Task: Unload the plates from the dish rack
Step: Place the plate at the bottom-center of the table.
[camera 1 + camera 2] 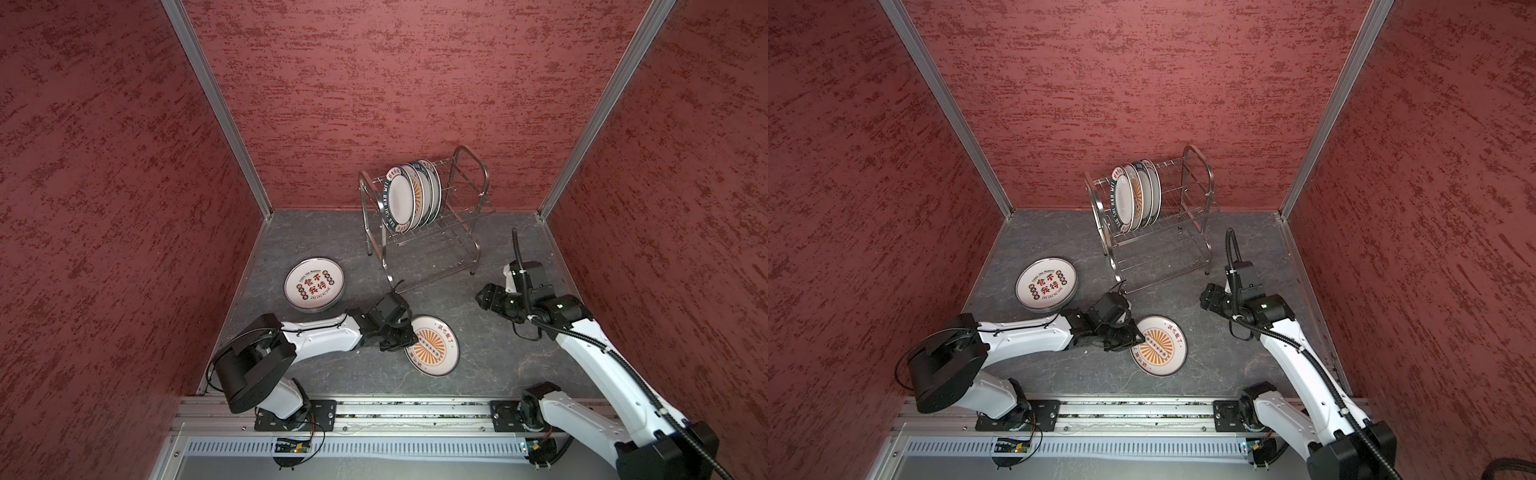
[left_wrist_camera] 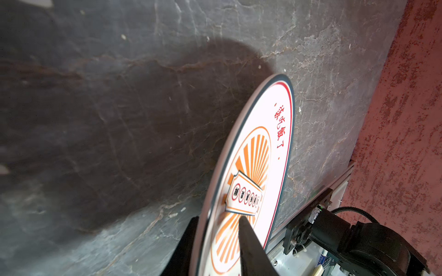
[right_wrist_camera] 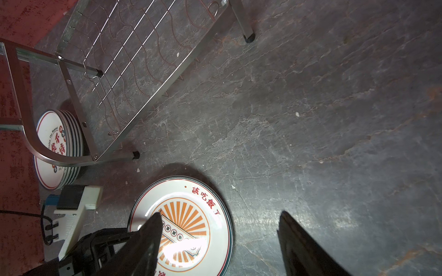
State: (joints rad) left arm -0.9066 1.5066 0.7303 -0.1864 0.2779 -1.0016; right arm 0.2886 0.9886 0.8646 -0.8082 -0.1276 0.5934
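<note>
A sunburst plate (image 1: 434, 347) (image 1: 1158, 347) (image 3: 191, 215) lies on the dark slate floor near the front. My left gripper (image 1: 409, 336) (image 1: 1136, 336) (image 2: 217, 218) is at its left rim, open, with one finger under the plate (image 2: 258, 148) and the other just above its face. A stack of plates (image 1: 314, 284) (image 1: 1046, 284) (image 3: 55, 148) lies flat further left. Several plates (image 1: 409, 197) (image 1: 1133, 195) stand on edge in the upper tier of the dish rack (image 1: 467, 148) (image 1: 1192, 146) (image 3: 167, 77). My right gripper (image 1: 482, 297) (image 1: 1204, 295) (image 3: 220, 213) hangs open and empty, right of the sunburst plate.
Red textured walls close in the back and both sides. An aluminium rail (image 1: 395, 409) with both arm bases runs along the front. The rack's lower tier holds nothing. Bare slate floor (image 1: 490, 353) lies between the sunburst plate and the right arm.
</note>
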